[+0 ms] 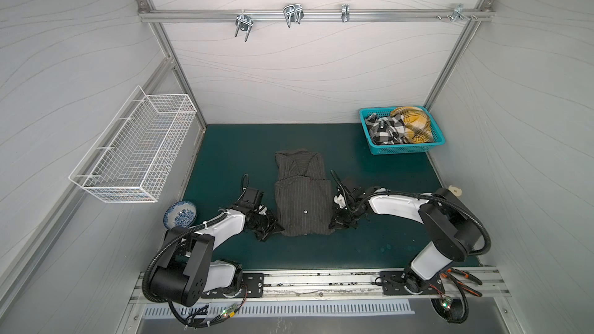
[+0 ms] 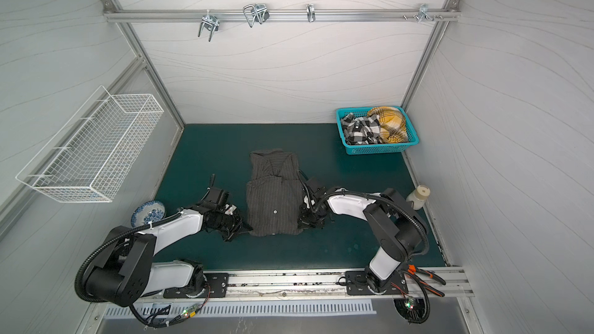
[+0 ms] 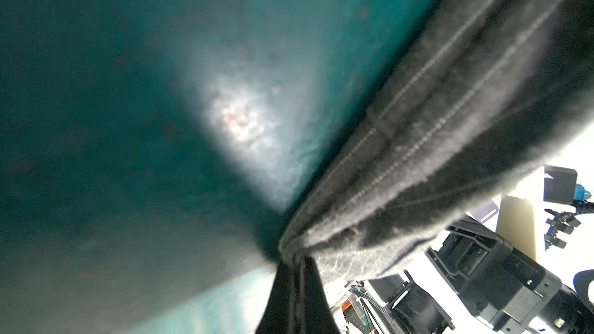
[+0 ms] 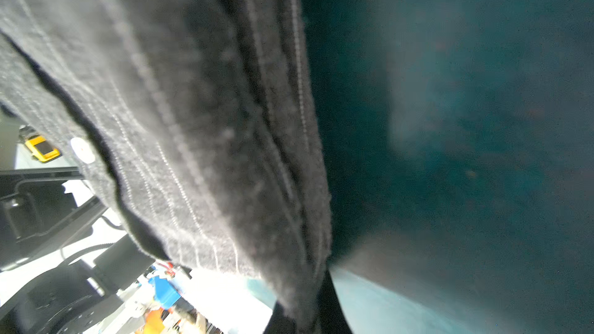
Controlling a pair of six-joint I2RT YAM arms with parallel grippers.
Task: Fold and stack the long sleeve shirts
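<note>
On the left wall hangs a white wire basket point(image 1: 135, 152), and below it a blue-and-white bowl point(image 1: 180, 215) sits at the left edge of the green mat point(image 1: 369, 245). The left gripper point(image 1: 277, 228) lies low on the mat, its jaws closed tight on the near-left corner of the charcoal pinstriped shirt point(image 1: 303, 197); the left wrist view shows the hem bunched in its grip. The shirt lies folded at mid-mat, collar at the far end, a pale button point(image 1: 305, 211) on top. At its near-right corner the right gripper point(image 1: 332, 224) is likewise clamped on the cloth. In the far-right corner a teal basket point(image 1: 405, 150) holds the checked shirt point(image 1: 384, 130) on its left and the mustard plaid shirt point(image 1: 414, 123) on its right.
</note>
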